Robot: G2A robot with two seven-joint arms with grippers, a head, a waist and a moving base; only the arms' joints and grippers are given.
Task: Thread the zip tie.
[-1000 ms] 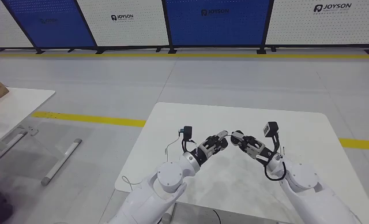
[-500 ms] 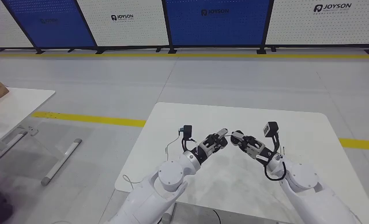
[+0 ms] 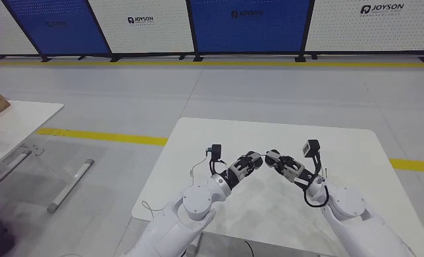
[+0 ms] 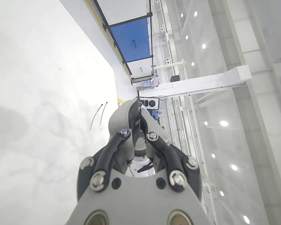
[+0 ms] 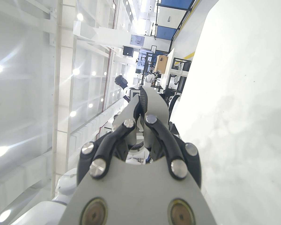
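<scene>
My left pincer (image 3: 254, 157) hangs over the middle of the white table (image 3: 331, 141), lifted clear of its surface. Its two fingers are pressed together, and between their pads I pinch a thin dark strip, the zip tie (image 4: 138, 112). The tie runs along the seam of the fingers and pokes out just past the tips. My right pincer (image 3: 269, 157) is at the same height, just beside the left one and pointing at it. The two sets of tips almost meet, nose to nose, with only a small gap between them. The right fingers are also drawn tight together. I cannot make out from my right wrist whether any part of the tie sits between them. From above, a fine dark line seems to bridge the two tips, but it is too thin for me to be sure of. Two spare ties (image 4: 95, 117) lie side by side on the table, apart from both pincers, near the table's rounded corner.
</scene>
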